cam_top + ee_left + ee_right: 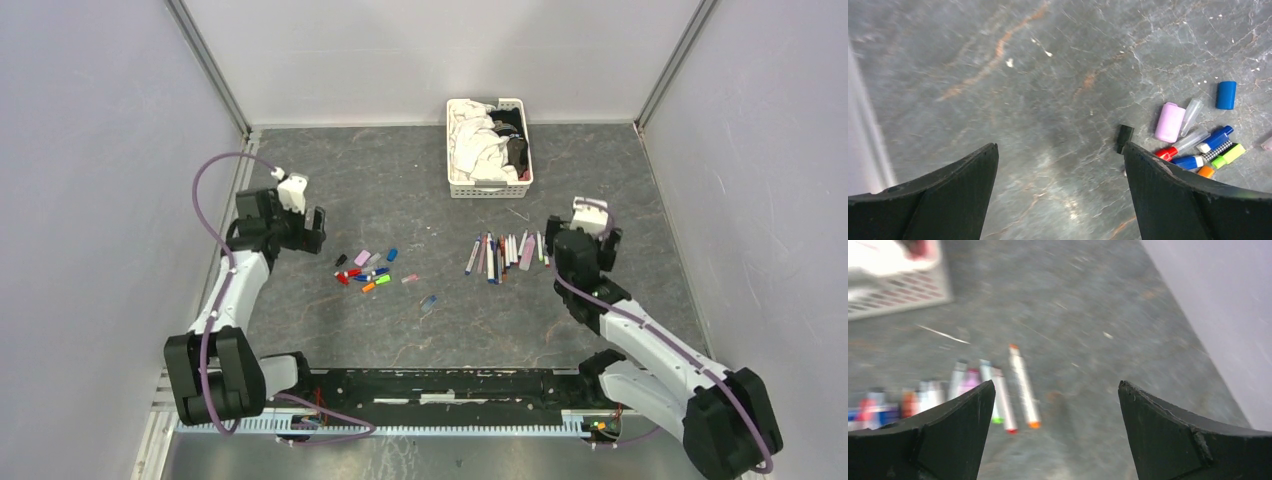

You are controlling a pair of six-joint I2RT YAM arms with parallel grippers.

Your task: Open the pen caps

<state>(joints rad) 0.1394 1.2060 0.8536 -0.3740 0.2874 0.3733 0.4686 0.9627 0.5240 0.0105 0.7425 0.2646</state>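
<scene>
The pen caps [365, 268] lie loose in a small cluster left of the table's middle: red, orange, green, blue and lilac. The left wrist view shows a lilac cap [1169, 122], a blue cap [1226, 95] and a black cap [1123, 136] just beside the right finger. My left gripper [308, 232] [1059, 145] hangs open over bare table to the left of that cluster, holding nothing. The pens [505, 255] lie in a row right of centre. My right gripper [572, 250] [1055, 382] is open and empty just right of the row, with a white pen with orange ends [1024, 385] nearest it.
A white slatted basket [452, 150] [898, 295] of cloths stands at the back centre. A stray blue cap [429, 300] and a pale pink one [409, 278] lie between the cluster and the pens. Grey walls close in on both sides.
</scene>
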